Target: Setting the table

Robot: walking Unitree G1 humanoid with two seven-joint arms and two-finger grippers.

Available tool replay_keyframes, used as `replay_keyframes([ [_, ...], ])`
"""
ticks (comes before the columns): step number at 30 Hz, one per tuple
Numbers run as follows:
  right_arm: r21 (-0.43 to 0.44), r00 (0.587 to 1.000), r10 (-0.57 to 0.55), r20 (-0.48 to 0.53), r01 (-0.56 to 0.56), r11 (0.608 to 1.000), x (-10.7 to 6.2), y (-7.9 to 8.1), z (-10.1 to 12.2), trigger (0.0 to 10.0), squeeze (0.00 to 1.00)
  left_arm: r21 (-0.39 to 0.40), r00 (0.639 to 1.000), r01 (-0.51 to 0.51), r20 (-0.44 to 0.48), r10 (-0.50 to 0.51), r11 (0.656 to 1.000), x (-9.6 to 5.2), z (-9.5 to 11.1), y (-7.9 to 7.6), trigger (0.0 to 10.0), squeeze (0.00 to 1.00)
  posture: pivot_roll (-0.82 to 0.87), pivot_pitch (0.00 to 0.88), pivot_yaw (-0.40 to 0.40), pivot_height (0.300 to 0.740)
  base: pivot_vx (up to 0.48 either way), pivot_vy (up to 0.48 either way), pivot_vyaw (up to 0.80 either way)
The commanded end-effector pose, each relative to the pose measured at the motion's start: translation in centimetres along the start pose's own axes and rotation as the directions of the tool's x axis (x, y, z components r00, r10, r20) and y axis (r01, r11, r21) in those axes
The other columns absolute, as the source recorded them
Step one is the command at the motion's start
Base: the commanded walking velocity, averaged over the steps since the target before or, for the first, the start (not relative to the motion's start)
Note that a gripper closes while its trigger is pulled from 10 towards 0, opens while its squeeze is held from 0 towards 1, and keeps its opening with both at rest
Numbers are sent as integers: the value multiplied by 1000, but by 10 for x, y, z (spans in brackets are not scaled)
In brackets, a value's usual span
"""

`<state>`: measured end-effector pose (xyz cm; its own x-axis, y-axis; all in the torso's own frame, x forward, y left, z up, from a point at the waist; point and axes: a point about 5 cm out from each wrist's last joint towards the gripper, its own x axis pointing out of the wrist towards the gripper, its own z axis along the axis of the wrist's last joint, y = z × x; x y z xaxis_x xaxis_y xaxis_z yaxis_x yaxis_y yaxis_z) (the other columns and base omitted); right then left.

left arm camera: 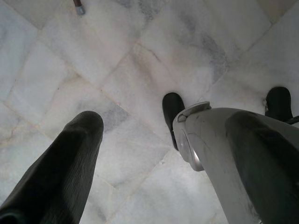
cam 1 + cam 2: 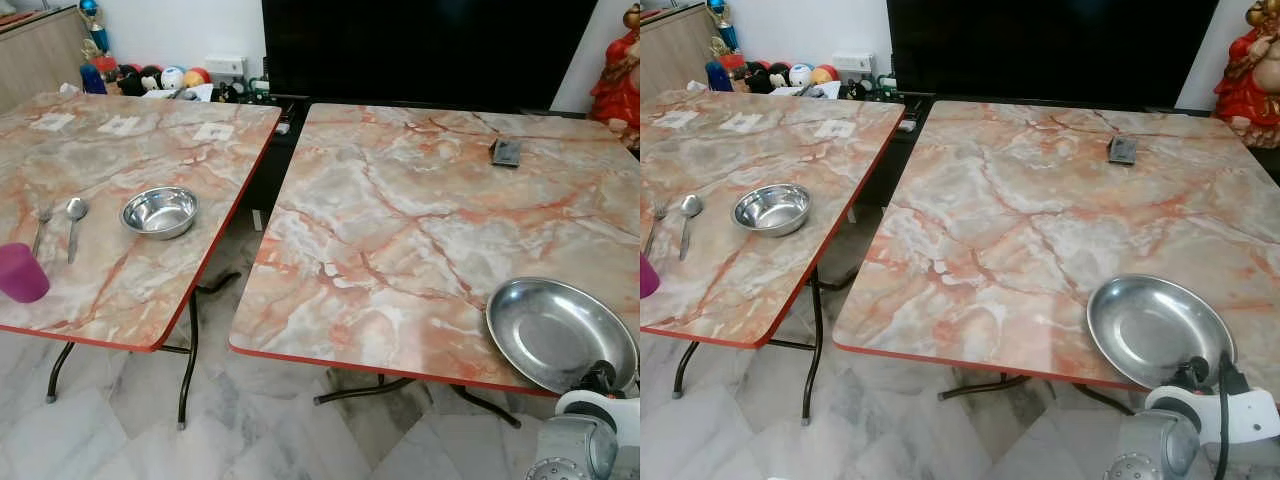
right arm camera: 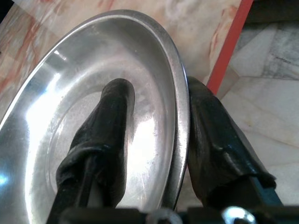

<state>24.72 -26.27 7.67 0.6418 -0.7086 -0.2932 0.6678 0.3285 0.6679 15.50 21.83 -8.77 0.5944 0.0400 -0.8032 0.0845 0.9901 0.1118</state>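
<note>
Two marble-look tables w/ red edges, side by side, gap between. Right table: steel plate at lower right of the frame, resting on the top close to the near edge; small dark flat item upper right, type unclear. Right gripper open around plate rim, one finger inside the dish, one outside under the rim, per wrist view; the wrist housing sits at the bottom right corner of the head views. Left table: steel bowl centre left of frame; spoon just beside fork, both left of bowl; purple cup at far left edge, near the table's front. Three pale paper squares along that table's far side. Left gripper hangs idle over marble floor, fingers apart, holding nothing. Background: dark TV screen top centre, toys upper left, red figurine upper right. Progress, est.: early. Plate looks placed or nearly placed on right table and is not held, fingers still around the rim. Bowl, spoon, fork, cup all on the other table, so prob. still to be carried over and laid around plate. Most of the setting remains.
</note>
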Motion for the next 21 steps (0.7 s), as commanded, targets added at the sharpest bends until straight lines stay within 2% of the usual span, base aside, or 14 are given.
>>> replay_keyframes([
  [1,9,999,9,-36,-9,1000,-2,4,-7,10000,478,17,1000,-1,-25,1,1000,-2,-8,2,10000,0,-2,91,-11,740,0,0,0],
  [15,-1,998,29,-60,-29,1000,-4,7,-11,10000,467,18,1000,2,-27,-2,1000,-2,-8,0,10000,0,-2,90,-13,740,0,0,0],
  [18,0,998,26,-50,-26,1000,-4,6,-10,10000,553,18,1000,3,-28,-3,1000,-2,-8,-1,10000,0,-4,90,-11,740,0,0,0],
  [19,-1,998,26,-49,-26,1000,-4,6,-9,10000,627,18,1000,5,-29,-4,1000,-2,-8,-1,10000,0,-4,90,-11,740,0,0,0],
  [20,-1,998,26,-49,-26,1000,-4,6,-9,10000,627,18,1000,5,-29,-4,1000,-2,-8,-1,10000,0,-4,90,-11,740,0,0,0],
  [21,-4,999,28,-46,-28,1000,-4,5,-9,10000,733,19,1000,6,-30,-5,1000,-2,-9,-2,10000,0,-4,90,-11,740,0,0,0],
])
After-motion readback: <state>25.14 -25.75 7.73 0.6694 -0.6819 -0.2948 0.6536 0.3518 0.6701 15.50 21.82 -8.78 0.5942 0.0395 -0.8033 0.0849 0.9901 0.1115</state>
